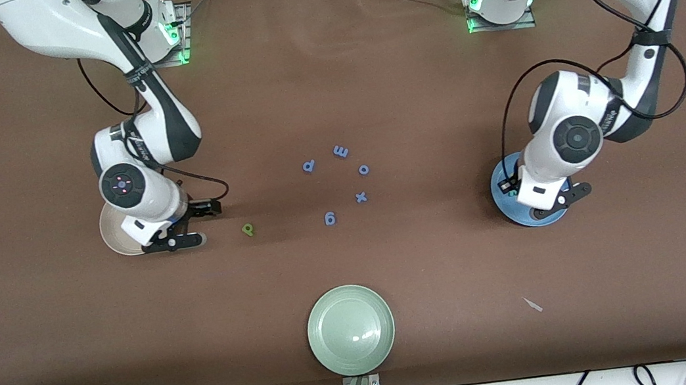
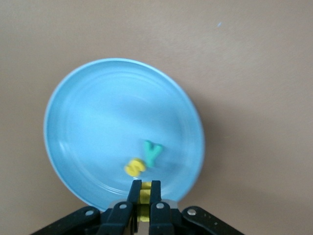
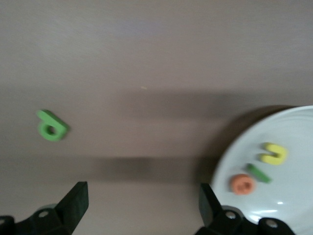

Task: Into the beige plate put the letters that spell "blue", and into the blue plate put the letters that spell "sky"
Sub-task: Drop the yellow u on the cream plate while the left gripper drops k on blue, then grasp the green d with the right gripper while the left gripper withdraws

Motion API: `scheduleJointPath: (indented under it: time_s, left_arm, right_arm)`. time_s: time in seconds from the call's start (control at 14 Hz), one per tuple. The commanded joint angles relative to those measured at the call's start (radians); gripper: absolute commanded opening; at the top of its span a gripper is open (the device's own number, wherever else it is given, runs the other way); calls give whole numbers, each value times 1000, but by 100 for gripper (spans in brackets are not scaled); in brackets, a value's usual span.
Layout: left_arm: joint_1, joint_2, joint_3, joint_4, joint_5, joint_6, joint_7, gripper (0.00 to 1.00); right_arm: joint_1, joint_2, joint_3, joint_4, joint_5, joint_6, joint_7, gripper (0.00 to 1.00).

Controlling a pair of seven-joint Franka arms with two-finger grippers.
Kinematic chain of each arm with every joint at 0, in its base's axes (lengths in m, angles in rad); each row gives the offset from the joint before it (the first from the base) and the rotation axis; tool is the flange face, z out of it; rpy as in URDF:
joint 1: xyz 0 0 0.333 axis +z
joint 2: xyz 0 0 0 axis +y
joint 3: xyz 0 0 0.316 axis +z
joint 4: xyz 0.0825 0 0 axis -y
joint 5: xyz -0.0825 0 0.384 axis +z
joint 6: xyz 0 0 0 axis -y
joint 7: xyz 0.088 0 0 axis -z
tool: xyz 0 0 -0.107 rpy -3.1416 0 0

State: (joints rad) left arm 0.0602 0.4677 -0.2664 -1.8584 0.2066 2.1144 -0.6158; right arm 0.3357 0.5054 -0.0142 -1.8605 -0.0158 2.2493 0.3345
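My left gripper [image 2: 144, 192] hangs over the blue plate [image 2: 98, 122], shut on a yellow foam letter [image 2: 145, 196] whose shape the fingers hide. A yellow s [image 2: 134, 168] and a teal y [image 2: 152, 152] lie in that plate. My right gripper [image 3: 142, 200] stands open and empty over bare table beside the beige plate [image 3: 293, 132]. In the beige plate lie a yellow u [image 3: 274, 153], a green l [image 3: 258, 173] and an orange e [image 3: 242, 184]. The green b [image 1: 248, 229] lies on the table, just toward the table's middle from the right gripper [image 1: 198, 225].
Several blue-purple letters [image 1: 341, 151] are scattered in a loose ring at the table's middle. A pale green plate [image 1: 351, 329] sits close to the table edge nearest the front camera. A small white scrap [image 1: 533, 304] lies toward the left arm's end.
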Motion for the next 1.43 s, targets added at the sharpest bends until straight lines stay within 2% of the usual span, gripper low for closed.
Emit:
scheduleJointPath:
  time_s: [0.0, 0.07, 0.14, 0.36, 0.64, 0.79, 0.93, 1.07, 1.21, 1.29, 1.36]
  left_arm:
    - [38, -9, -11, -25, 17, -11, 176, 57]
    - [46, -6, -11, -19, 17, -13, 218, 84]
    - [46, -6, -11, -15, 17, -16, 231, 100]
    - [29, -12, -14, 22, 17, -65, 219, 100]
    - [-31, -24, -17, 218, 13, -313, 229, 100]
    - [-28, -24, -75, 328, 13, -423, 229, 100]
    - [-30, -32, -105, 410, 13, -540, 232, 100]
    - [-23, -87, -117, 449, -13, -618, 246, 100]
    - [-28, -177, -112, 435, -42, -646, 327, 100]
    - [-28, -213, -100, 435, -47, -662, 358, 100]
    - [-31, -248, -58, 423, -80, -663, 393, 100]
  right_arm:
    - [17, 87, 23, 101, 4, -5, 116, 100]
    - [29, 102, 23, 112, 4, 15, 144, 100]
    - [37, 116, 23, 115, 5, 38, 170, 100]
    - [69, 157, 23, 129, 4, 101, 273, 100]
    - [75, 180, 23, 129, 7, 136, 288, 100]
    - [77, 189, 25, 129, 5, 154, 304, 100]
    - [77, 193, 25, 129, 7, 156, 304, 97]
    - [77, 194, 26, 129, 7, 156, 304, 78]
    - [77, 196, 31, 127, 7, 156, 304, 55]
    - [77, 197, 31, 129, 11, 156, 304, 49]
    - [75, 197, 31, 129, 20, 161, 304, 41]
